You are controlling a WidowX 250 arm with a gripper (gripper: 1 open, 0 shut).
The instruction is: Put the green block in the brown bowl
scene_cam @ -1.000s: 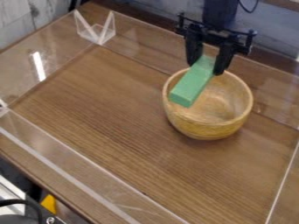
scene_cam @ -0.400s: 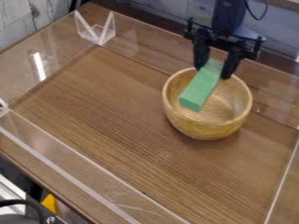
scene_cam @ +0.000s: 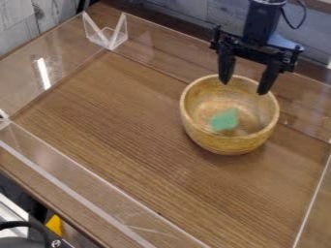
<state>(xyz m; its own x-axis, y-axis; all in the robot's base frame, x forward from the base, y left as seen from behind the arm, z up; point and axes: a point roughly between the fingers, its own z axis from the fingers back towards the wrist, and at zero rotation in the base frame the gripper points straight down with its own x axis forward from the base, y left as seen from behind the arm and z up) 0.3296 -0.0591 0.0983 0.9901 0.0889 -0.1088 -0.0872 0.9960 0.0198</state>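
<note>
The brown bowl (scene_cam: 230,114), round and made of light tan wood, stands on the wooden table at the right. The green block (scene_cam: 225,121) shows as a blurred green patch inside the bowl, near its bottom. My gripper (scene_cam: 250,83) hangs above the bowl's far rim, pointing down. Its two dark fingers (scene_cam: 227,68) stand wide apart and open, with nothing between them.
A clear plastic wall (scene_cam: 52,68) runs around the wooden tabletop, with a folded clear piece (scene_cam: 106,31) at the back left. The near wall edge (scene_cam: 91,199) crosses the front left. Dark floor and cables show at the bottom left.
The gripper held the green block tilted over the bowl, then opened. The block has dropped into the bowl. The gripper shifted slightly to the right.
</note>
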